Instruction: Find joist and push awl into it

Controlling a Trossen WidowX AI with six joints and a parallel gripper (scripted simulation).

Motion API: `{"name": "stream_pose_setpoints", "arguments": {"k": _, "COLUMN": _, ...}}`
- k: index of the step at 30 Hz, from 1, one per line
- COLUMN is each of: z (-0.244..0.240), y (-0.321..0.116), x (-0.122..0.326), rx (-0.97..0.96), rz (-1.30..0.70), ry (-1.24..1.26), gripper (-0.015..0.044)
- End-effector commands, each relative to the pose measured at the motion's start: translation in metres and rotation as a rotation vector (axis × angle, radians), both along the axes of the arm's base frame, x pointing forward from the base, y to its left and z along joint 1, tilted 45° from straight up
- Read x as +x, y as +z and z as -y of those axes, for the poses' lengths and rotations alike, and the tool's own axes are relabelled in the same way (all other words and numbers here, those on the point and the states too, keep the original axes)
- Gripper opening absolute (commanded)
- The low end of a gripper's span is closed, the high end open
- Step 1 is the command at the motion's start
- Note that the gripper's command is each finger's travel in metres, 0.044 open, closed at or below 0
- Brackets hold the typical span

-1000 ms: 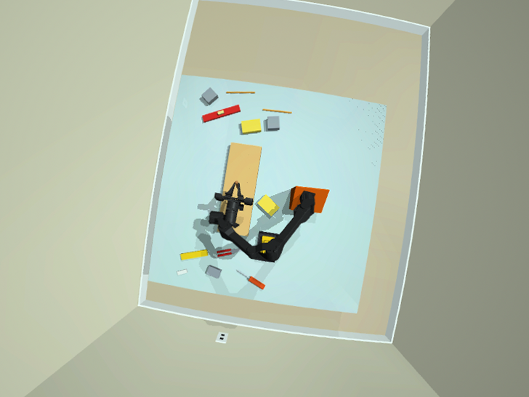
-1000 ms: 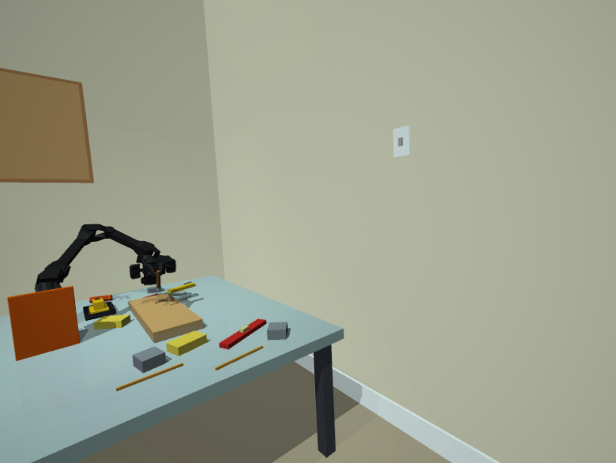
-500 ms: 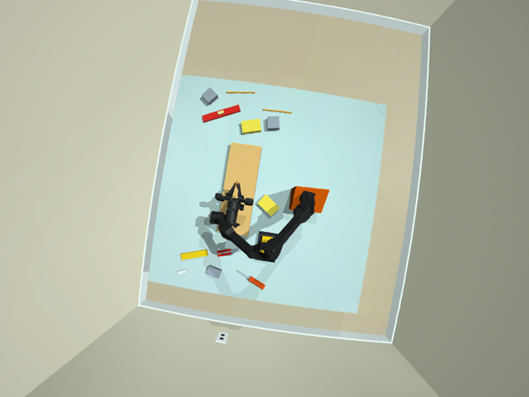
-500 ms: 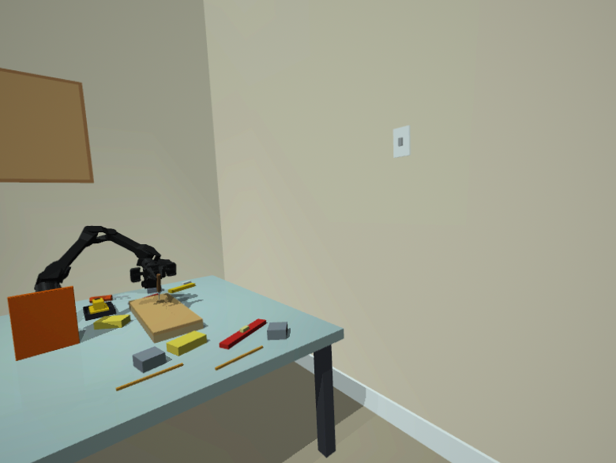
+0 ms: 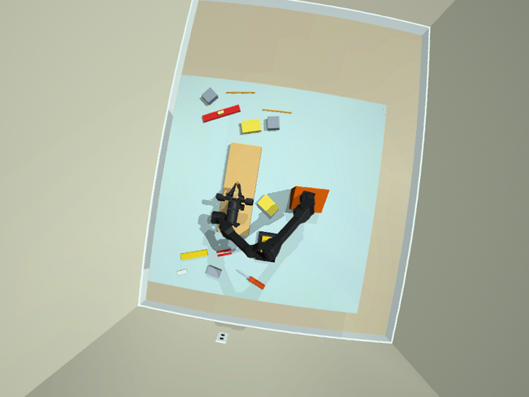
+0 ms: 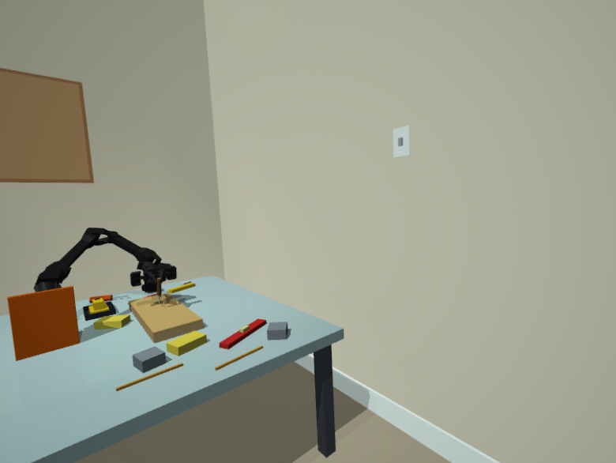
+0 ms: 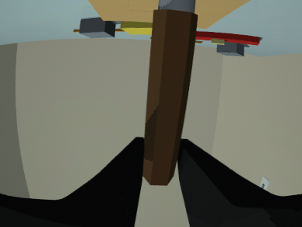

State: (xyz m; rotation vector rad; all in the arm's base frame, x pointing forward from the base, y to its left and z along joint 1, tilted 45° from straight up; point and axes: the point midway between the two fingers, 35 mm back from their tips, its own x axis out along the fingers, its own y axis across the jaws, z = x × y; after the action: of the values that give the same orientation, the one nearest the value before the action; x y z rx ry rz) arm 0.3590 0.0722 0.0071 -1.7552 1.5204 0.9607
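My gripper [image 5: 237,185] [image 7: 160,145] is shut on the awl's brown handle. The awl [image 6: 159,287] [image 7: 171,78] stands about upright, its metal shank pointing down at the tan floor panel [image 5: 246,162] [image 6: 168,324] [image 7: 218,9]. In the top view it is over the panel's middle to lower part, near the centre of its width. Whether the tip touches the panel cannot be told, and the tip is out of the wrist view. The yellow stud finder [image 5: 266,238] [image 6: 98,305] sits in the black tray [image 6: 92,317], partly covered by the arm in the top view. The joist is hidden.
A yellow block [image 5: 268,205] [image 6: 110,322] lies beside the panel, near an upright orange board [image 5: 322,200] [image 6: 43,323]. Beyond the panel's far end are another yellow block [image 5: 250,126], grey blocks and a red level [image 5: 228,111]. A screwdriver [image 5: 256,282] lies near the opposite edge.
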Motion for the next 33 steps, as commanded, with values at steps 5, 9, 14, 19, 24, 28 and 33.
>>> {"name": "stream_pose_setpoints", "arguments": {"k": 5, "z": -0.006, "y": -0.006, "x": -0.001, "rx": 0.001, "rz": 0.001, "ry": -0.005, "gripper": 0.0000}}
{"name": "stream_pose_setpoints", "arguments": {"k": 9, "z": -0.010, "y": -0.011, "x": -0.001, "rx": 0.001, "rz": 0.001, "ry": -0.005, "gripper": 0.0000}}
{"name": "stream_pose_setpoints", "arguments": {"k": 14, "z": -0.016, "y": -0.017, "x": -0.002, "rx": 0.001, "rz": 0.001, "ry": -0.005, "gripper": 0.0000}}
{"name": "stream_pose_setpoints", "arguments": {"k": 19, "z": -0.022, "y": -0.023, "x": -0.004, "rx": 0.001, "rz": 0.001, "ry": -0.005, "gripper": 0.0000}}
{"name": "stream_pose_setpoints", "arguments": {"k": 24, "z": -0.026, "y": -0.027, "x": -0.005, "rx": 0.001, "rz": 0.001, "ry": -0.005, "gripper": 0.0000}}
{"name": "stream_pose_setpoints", "arguments": {"k": 28, "z": -0.026, "y": -0.027, "x": -0.005, "rx": 0.001, "rz": 0.001, "ry": -0.005, "gripper": 0.0000}}
{"name": "stream_pose_setpoints", "arguments": {"k": 33, "z": -0.024, "y": -0.025, "x": -0.004, "rx": -0.004, "rz": 0.000, "ry": 0.000, "gripper": 0.0000}}
